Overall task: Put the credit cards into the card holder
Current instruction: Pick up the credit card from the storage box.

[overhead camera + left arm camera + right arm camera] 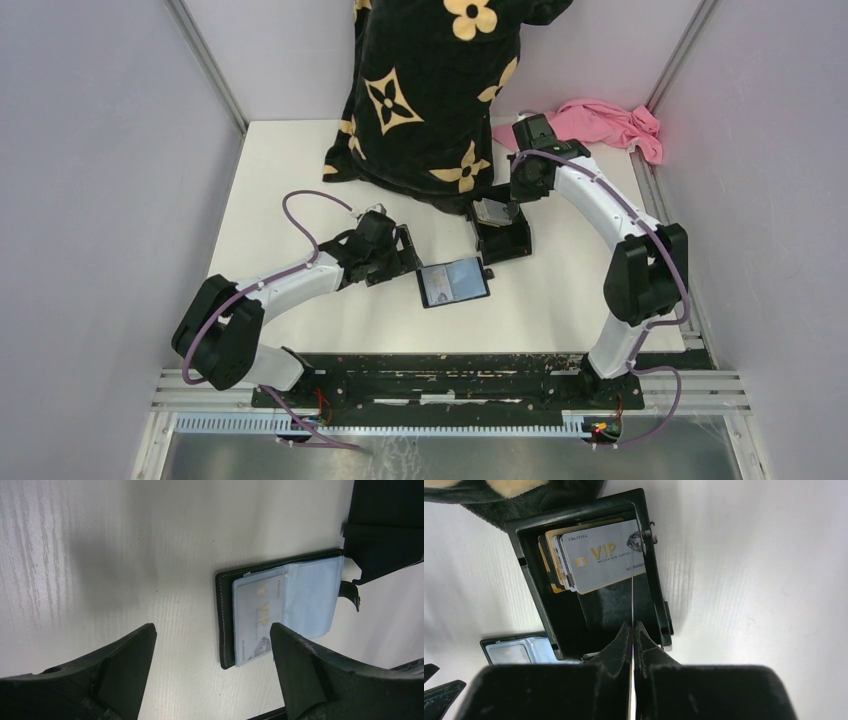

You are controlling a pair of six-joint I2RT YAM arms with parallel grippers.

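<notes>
The card holder (453,282) lies open on the table, with a whitish credit card (257,615) in its pocket. My left gripper (212,627) is open just left of it, holding nothing; the holder's edge lies between its fingers in the left wrist view. My right gripper (632,624) is shut on a thin credit card (632,585), seen edge-on as a pale line. It hangs over the black tray (658,595). Several more cards (599,555) are stacked in the tray, a grey one on top. The holder (514,650) shows at the lower left of the right wrist view.
A black cloth with tan flower shapes (430,90) is heaped at the back, touching the tray's far end. A pink cloth (600,120) lies at the back right. Walls enclose the table on both sides.
</notes>
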